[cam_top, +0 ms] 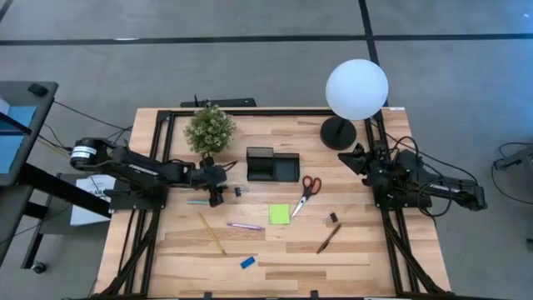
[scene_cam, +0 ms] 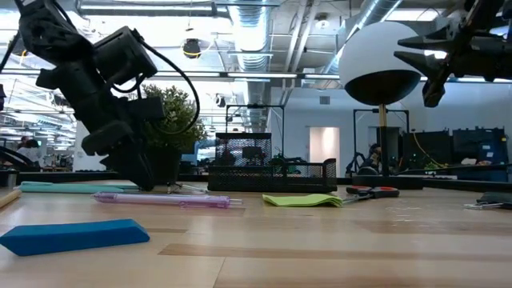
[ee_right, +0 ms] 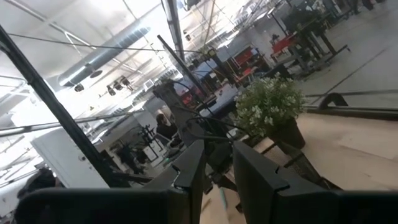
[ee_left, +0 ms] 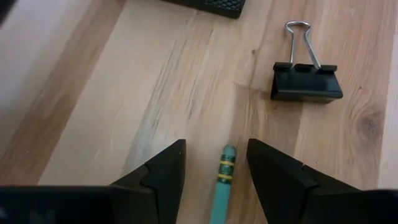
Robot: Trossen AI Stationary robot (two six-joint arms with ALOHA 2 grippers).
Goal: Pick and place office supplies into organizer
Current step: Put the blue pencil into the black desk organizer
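My left gripper (cam_top: pixel 217 197) is low over the table, left of the black organizer (cam_top: pixel 272 165). In the left wrist view it (ee_left: pixel 216 168) is open, one finger on each side of the teal pencil's eraser end without touching it. The pencil (cam_top: pixel 198 201) lies flat. A black binder clip (ee_left: pixel 306 81) lies just beyond the eraser end. Scissors (cam_top: pixel 306 192), the green sticky pad (cam_top: pixel 279 214), pencil (cam_top: pixel 211 233), pink pen (cam_top: pixel 246 226), brown pen (cam_top: pixel 328 238), blue eraser (cam_top: pixel 247 262) and another clip (cam_top: pixel 331 218) lie on the wood. My right gripper (cam_top: pixel 360 158) waits raised at the right, slightly open.
A potted plant (cam_top: pixel 209 129) stands just behind my left gripper. The lamp's white globe (cam_top: pixel 356 89) and its black base (cam_top: pixel 338 133) stand at the far right, close to my right gripper. Black frame rails (cam_top: pixel 158 137) run along the table's left, right and far sides.
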